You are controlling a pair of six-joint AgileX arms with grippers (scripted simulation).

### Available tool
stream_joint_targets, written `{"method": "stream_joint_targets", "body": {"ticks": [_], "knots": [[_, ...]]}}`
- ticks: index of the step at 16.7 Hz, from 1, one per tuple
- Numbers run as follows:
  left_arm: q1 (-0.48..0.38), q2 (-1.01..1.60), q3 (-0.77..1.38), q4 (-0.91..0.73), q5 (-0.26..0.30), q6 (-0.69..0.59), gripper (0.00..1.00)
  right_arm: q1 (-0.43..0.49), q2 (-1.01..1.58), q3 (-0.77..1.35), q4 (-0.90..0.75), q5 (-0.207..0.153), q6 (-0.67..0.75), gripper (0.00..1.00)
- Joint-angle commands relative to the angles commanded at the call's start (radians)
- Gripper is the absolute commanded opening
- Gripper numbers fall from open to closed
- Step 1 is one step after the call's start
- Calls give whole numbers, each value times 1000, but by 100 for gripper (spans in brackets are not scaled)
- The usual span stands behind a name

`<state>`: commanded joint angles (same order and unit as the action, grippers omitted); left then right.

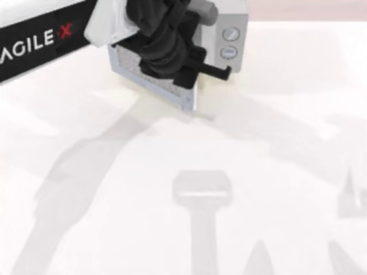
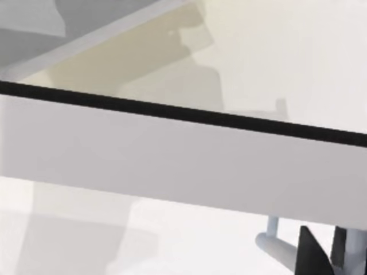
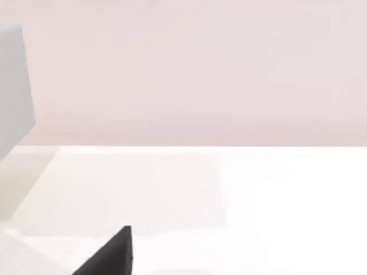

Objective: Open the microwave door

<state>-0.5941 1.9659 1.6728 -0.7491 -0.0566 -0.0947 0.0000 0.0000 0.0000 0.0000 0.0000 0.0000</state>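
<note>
Step in hand: swinging the door out. The small boxy light-grey microwave (image 1: 229, 34) sits at the far edge of the white worktop (image 1: 172, 189), its two round silver knobs on the side strip just beyond the left hand (image 1: 221, 71). The flat light-grey microwave door with speckled mesh window (image 1: 143, 71) stands angled away from the oven front — partly open, its free edge out toward the near side, hinge side under the arm.

Left hand: black fingers reach across the door's free edge toward the knob strip, with the arm's bulk directly above the mesh panel. From the top view I cannot tell whether the fingers are clenched on the handle edge or merely hooked behind it. The left wrist view shows a broad grey panel with a dark line along its edge (image 2: 172, 154) crossing the middle of the frame, very close — probably the door.

Right hand: parked, outside the top view; its wrist view shows one dark fingertip (image 3: 112, 255) over bare worktop, and a grey corner of the microwave far off.

Judgement: door roughly part-way. Next move calls for drawing the free edge further along its arc about the hinge, the hand turning with the panel so contact is not lost.
</note>
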Motion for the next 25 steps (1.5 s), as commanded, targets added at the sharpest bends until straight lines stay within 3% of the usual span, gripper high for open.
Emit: {"method": "stream_joint_targets", "body": {"ticks": [10,25], "knots": [[35,-72,-98,30,70,121,0,0,0,0,0,0,0,100],[35,-73,-100,29,72,123,0,0,0,0,0,0,0,100]]}}
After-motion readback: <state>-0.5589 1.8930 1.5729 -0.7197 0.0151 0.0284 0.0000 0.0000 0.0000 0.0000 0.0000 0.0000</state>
